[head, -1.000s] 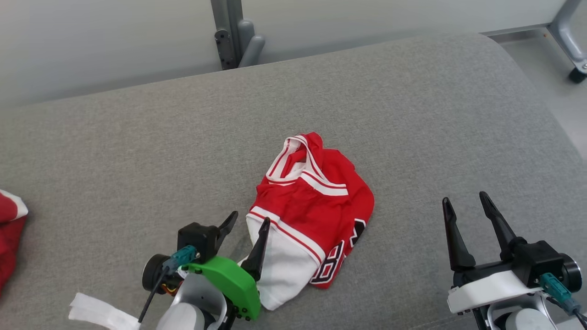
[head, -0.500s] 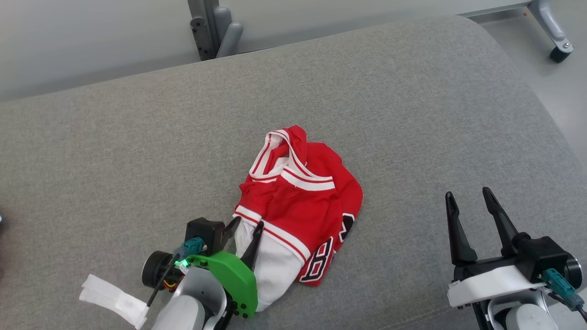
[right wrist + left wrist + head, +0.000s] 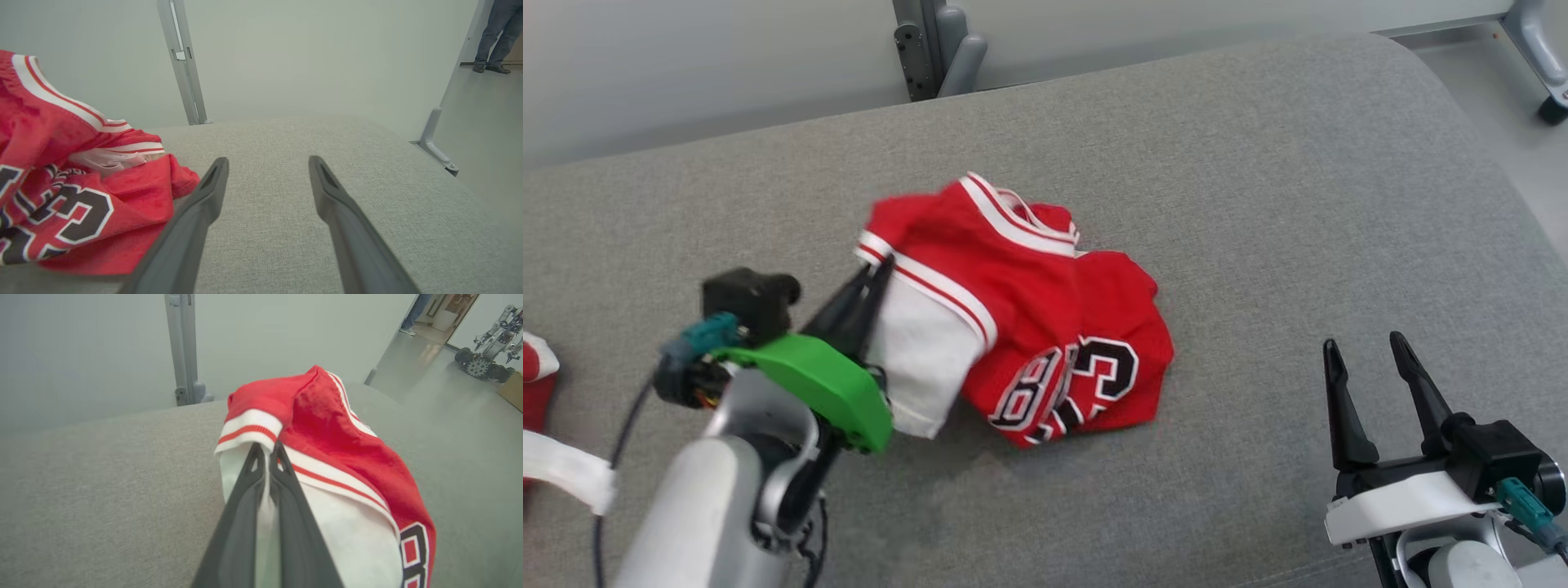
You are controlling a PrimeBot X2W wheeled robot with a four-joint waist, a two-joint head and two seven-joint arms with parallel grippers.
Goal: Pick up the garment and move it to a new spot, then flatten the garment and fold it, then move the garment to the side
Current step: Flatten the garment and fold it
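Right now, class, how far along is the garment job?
Done: left gripper shut on the garment. In hand: the pickup; its striped edge looks raised off the grey cushion. To do: moving, flattening, folding, setting aside; it lies crumpled, right gripper open, idle.

Grey fabric surface (image 3: 1258,204), crumpled red-and-white garment (image 3: 1029,294) near its middle, another red cloth (image 3: 533,400) at left edge

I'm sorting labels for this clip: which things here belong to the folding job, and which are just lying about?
Job: jersey; left gripper, shut on its edge; right gripper, open; grey cushion under it.
Lying about: red cloth at the left edge; metal post; person's legs in the doorway.
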